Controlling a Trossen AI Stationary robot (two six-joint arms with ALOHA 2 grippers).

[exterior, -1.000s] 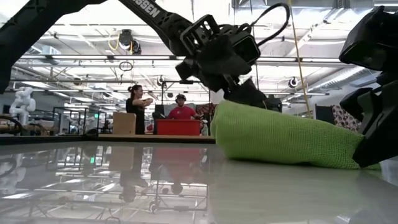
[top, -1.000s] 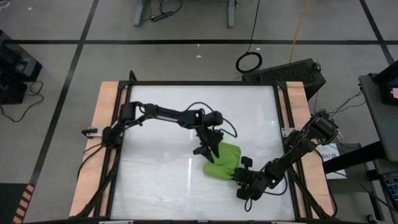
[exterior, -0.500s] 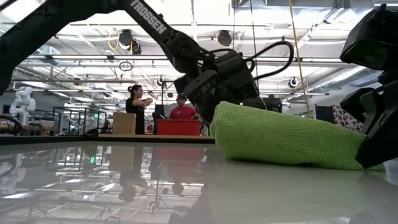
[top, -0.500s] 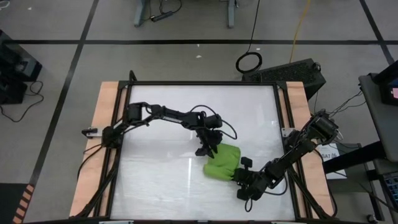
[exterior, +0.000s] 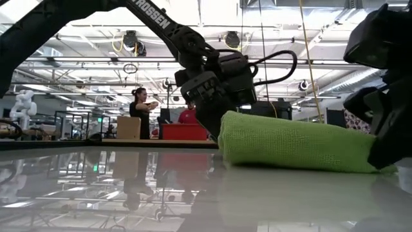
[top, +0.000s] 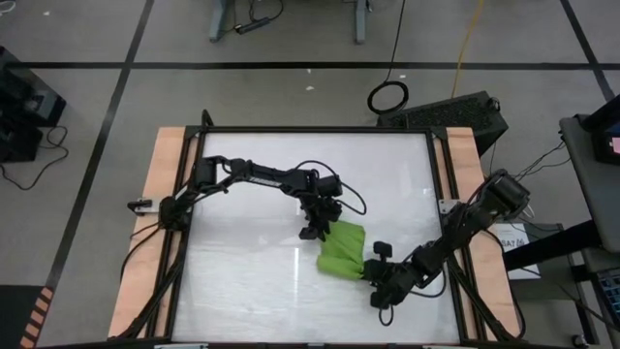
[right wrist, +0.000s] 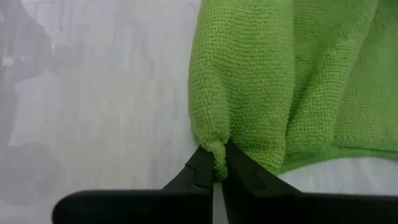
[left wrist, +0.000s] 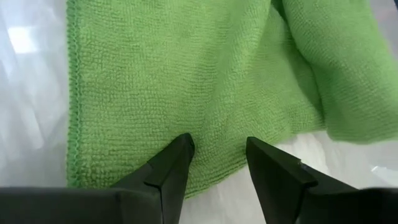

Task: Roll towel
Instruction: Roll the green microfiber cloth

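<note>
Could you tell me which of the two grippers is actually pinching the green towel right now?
The right gripper: shut on a fold of the towel, while the left gripper is open over its edge.

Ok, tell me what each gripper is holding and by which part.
The right gripper pinches the towel at the end of its rolled edge. The left gripper holds nothing; its jaws stand apart over the towel's edge.

You are working in a big open robotics lab or industrial workshop hall. Look level across the glossy white table (exterior: pixel 96 193) and you see a high ceiling with exposed trusses and hanging lights (exterior: pixel 132 40), cables dropping from above, two people (exterior: pixel 140 109) standing at a red bin (exterior: pixel 184 131), and a white humanoid robot (exterior: pixel 24 106) at the far side. From above, your table stands on a grey floor marked with black tape lines (top: pixel 291 66).
</note>
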